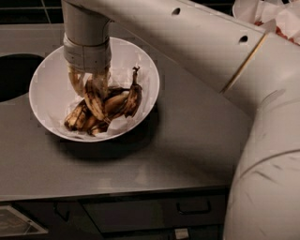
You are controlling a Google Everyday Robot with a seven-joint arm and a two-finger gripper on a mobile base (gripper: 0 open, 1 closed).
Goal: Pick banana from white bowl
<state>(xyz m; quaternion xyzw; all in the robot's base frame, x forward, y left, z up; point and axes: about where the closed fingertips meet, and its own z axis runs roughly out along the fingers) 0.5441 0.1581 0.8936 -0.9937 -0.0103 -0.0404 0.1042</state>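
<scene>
White bowl (47, 91) sits toward the counter's (187, 145) far left corner, beside a dark round opening (14, 75) at the left edge. Inside, on crumpled paper, lies the banana (97, 107), strongly arched and streaked brown, among other overripe ones. The claw (89, 88) reaches straight down into the bowl, its two fingers drawn in narrowly and pinching the banana's upper end. A second bowl (248, 11) stands at the far right corner.
</scene>
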